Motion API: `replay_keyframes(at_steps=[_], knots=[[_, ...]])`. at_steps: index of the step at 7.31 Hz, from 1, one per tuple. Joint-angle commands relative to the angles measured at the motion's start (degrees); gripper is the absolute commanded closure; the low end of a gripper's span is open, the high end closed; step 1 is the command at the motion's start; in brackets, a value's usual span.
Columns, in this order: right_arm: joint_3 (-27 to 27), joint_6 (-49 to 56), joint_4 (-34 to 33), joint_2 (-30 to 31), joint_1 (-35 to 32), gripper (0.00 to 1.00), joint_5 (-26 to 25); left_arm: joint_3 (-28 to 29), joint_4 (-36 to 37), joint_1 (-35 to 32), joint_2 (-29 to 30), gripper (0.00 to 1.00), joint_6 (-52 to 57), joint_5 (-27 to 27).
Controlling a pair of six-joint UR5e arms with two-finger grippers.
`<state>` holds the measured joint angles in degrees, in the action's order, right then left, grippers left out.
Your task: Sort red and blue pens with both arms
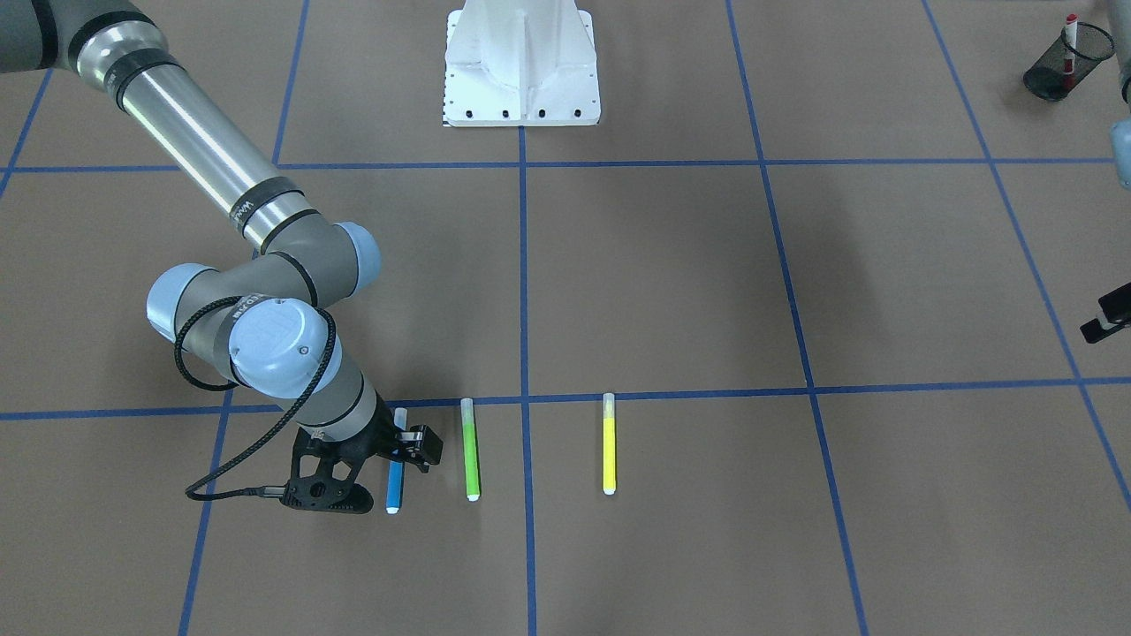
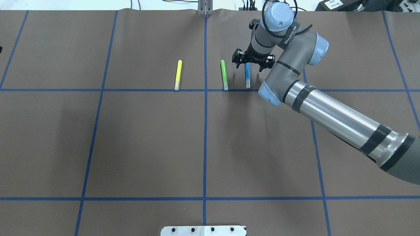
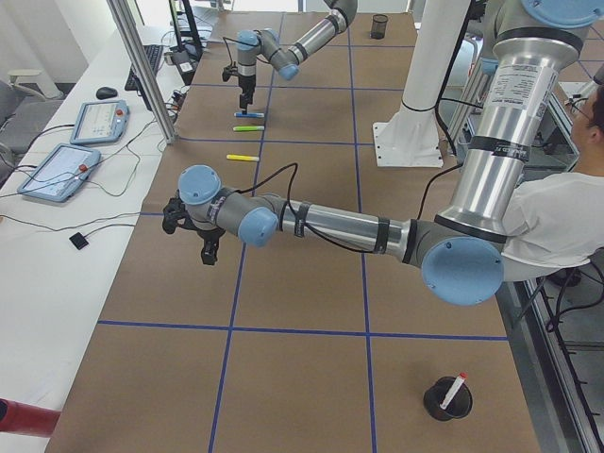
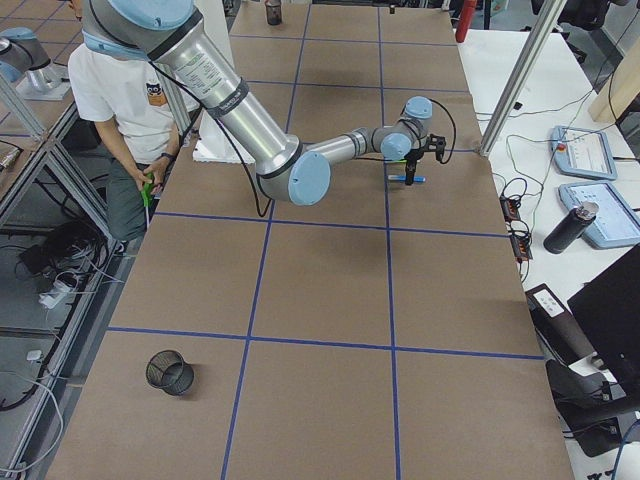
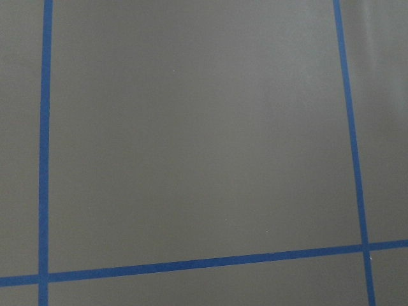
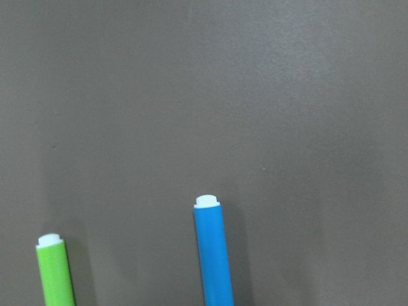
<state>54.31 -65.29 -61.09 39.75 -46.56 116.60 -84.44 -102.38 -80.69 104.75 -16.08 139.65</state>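
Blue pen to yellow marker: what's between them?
Only the green marker, lying parallel, nearer the blue pen than the yellow marker; shown in the overhead view.

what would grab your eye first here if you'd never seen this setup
The thick silver-grey right arm reaches across the brown blue-taped table, its black tool open with a finger on either side of a slim blue marker. That marker lies in a row with a green marker and a yellow marker along a tape line. At the robot's left end of the table, a red-capped white pen stands in a black mesh cup.
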Motion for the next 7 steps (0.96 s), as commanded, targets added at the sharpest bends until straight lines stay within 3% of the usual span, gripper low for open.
replay_keyframes(at_steps=[1,2,4,5,6,7], knots=[[-1.57,0.33,0.62,-0.73,0.33,0.07,-0.93,-0.11,2.71,-0.6,0.19,0.01,3.77,-0.87],[-1.66,0.42,0.62,-0.73,0.33,0.17,-1.19,-0.29,2.71,-0.78,0.19,0.01,3.77,-1.21],[-2.54,2.87,0.62,-1.25,0.42,0.23,-2.95,-0.64,2.71,-1.57,0.19,0.01,3.95,-1.22],[-2.63,3.67,0.62,-1.51,0.5,0.31,-4.09,-0.73,2.71,-1.66,0.19,0.01,3.95,-1.22],[-2.8,4.11,0.62,-1.78,0.68,0.46,-4.45,-0.73,2.71,-1.66,0.19,0.01,3.95,-1.22],[-2.8,4.46,0.62,-1.78,0.85,0.68,-4.54,-0.81,2.71,-2.01,0.19,0.01,3.95,-1.22]])
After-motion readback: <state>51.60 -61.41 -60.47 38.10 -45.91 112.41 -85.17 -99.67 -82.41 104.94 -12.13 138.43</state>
